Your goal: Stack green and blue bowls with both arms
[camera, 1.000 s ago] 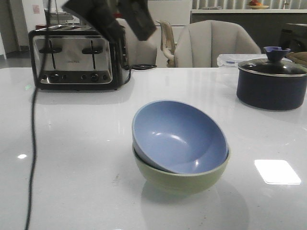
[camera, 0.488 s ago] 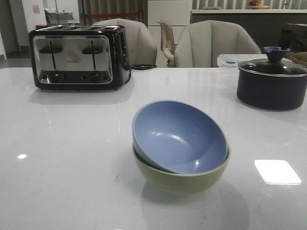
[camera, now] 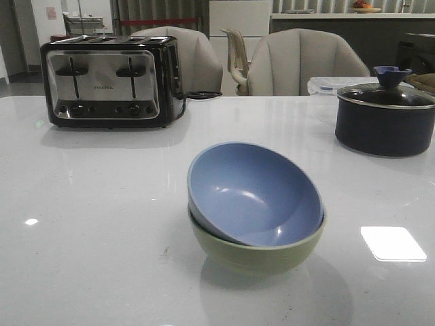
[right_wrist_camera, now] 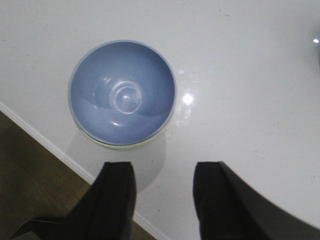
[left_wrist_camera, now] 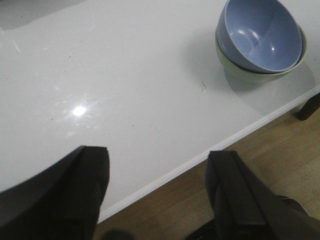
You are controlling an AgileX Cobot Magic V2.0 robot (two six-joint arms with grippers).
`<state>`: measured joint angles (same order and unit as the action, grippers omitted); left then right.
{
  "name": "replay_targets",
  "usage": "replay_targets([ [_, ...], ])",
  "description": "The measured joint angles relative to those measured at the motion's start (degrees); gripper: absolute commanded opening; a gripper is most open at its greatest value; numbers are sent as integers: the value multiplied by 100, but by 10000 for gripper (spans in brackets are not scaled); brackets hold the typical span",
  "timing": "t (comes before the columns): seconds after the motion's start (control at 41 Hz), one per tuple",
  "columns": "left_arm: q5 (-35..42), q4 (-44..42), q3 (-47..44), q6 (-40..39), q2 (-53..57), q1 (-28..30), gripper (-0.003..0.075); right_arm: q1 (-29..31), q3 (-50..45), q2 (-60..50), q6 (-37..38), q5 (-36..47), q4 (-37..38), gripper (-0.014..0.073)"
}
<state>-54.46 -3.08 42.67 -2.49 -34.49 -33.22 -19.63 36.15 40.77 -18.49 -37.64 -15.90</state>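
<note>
White bench [camera: 102, 204]: my blue bowl [camera: 255, 193] sits tilted in the green bowl [camera: 258, 248] near the front edge and might slip; left gripper [left_wrist_camera: 157, 192] and right gripper [right_wrist_camera: 164, 197] both part open, empty.

The white worktop [camera: 102, 204] carries the green bowl [camera: 262, 255], a toaster [camera: 109, 81] and a dark pot [camera: 385, 119].

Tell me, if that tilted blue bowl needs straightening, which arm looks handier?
Probably the right. Its open gripper hangs almost above the blue bowl, tilted in the green bowl. The left gripper, also open, sits beyond the table edge, bowls farther away.
</note>
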Motion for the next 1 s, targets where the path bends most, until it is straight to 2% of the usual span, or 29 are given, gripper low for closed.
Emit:
replay_targets([
  [0.122,15,0,-10,-12,0,0,473,119,0,0,319,-110,222,279],
  [0.195,25,0,-10,-22,0,0,430,157,0,0,378,-202,281,220],
  [0.366,38,-4,-10,-22,0,0,213,157,0,0,445,-407,293,29],
  [0.488,80,-4,-10,-22,0,0,96,157,0,0,457,-441,293,43],
  [1.0,116,-4,-10,-22,0,0,101,157,0,0,479,-441,293,43],
])
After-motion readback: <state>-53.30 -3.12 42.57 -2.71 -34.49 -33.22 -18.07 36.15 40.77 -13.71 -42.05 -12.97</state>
